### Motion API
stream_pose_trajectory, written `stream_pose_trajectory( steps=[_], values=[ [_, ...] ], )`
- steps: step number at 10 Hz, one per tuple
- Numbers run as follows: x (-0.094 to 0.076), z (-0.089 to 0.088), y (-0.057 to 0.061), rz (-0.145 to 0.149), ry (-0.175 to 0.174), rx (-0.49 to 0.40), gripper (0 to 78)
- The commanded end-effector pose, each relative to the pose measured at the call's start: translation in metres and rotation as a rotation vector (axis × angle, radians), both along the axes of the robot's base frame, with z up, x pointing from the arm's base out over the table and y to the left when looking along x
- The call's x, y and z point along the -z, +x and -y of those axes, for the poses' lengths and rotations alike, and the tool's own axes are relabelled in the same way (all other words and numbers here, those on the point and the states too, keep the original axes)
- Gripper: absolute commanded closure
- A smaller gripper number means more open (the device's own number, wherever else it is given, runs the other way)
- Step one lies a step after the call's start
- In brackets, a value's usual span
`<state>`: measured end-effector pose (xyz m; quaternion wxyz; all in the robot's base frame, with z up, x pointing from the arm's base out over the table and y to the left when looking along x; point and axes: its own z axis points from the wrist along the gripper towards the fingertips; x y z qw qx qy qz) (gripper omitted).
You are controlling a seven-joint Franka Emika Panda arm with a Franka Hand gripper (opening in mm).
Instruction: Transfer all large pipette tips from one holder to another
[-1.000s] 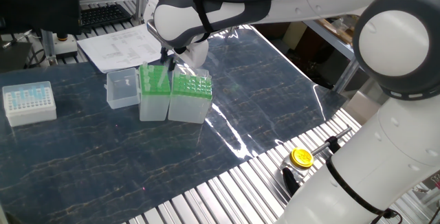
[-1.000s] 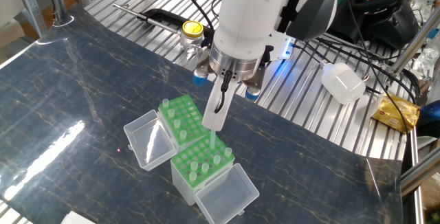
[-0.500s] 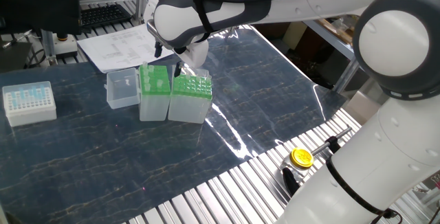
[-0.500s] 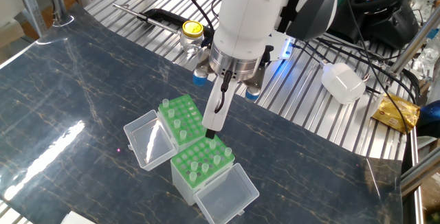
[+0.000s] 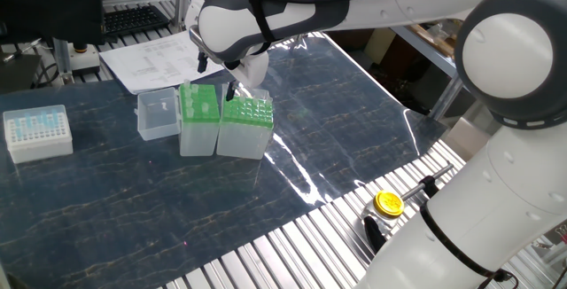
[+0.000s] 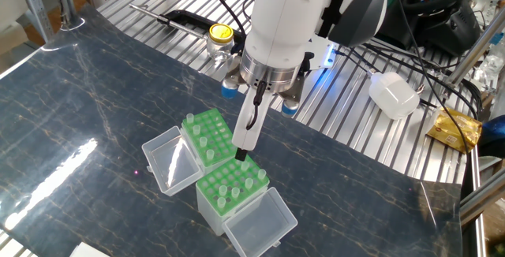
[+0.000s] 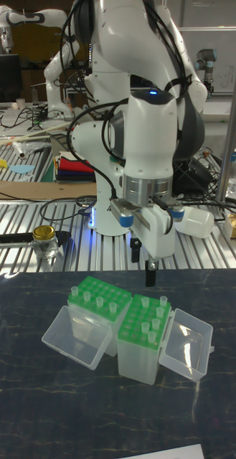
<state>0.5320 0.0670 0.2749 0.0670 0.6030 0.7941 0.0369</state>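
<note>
Large pipette tips (image 7: 161,302) stand upright in both green-topped boxes, long axis vertical and wide ends up. Only their short whitish collars show above the holes. The shafts are sunk in the racks and cannot be made out through the cloudy walls, so the narrow points are hidden.

In the tall fixed view the taller box (image 5: 198,134) sits nearest on the dark bench (image 5: 133,200), its clear lid (image 7: 186,351) hinged open flat beside it. The wider box (image 5: 244,134) stands just beside the taller box, close enough that I cannot tell whether they touch. Its own lid (image 7: 74,336) lies open on the side away from the taller box and covers part of its wall.

From the fixed view behind the arm that second lid is blocked by the box and the arm, and the tips are too small to count. That view alone shows a white box (image 5: 37,134) of pale-blue tips, well apart from the taller box.

Above the taller box's far edge hangs the hand (image 7: 143,259). Its two dark fingertips are spread apart with nothing between them, clear of the tips. In the other fixed view only one short dark fingertip (image 6: 246,131) is plain, the second being behind it. Beyond the taller box, past the bench edge, stands a yellow-capped jar (image 7: 44,240).
</note>
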Motion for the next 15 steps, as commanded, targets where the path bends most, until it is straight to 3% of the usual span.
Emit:
stream_pose_trajectory(
  steps=[1, 10, 12, 14, 15],
  values=[
    [0.003, 0.006, 0.005, -0.027, 0.007, -0.231, 0.1],
    [0.01, 0.038, 0.015, -0.042, -0.003, -0.353, 0.1],
    [0.01, 0.04, 0.015, -0.048, 0.002, -0.386, 0.1],
    [0.012, 0.039, 0.013, -0.055, 0.03, -0.432, 0.1],
    [0.013, 0.038, 0.01, -0.062, 0.022, -0.458, 0.1]
  ],
)
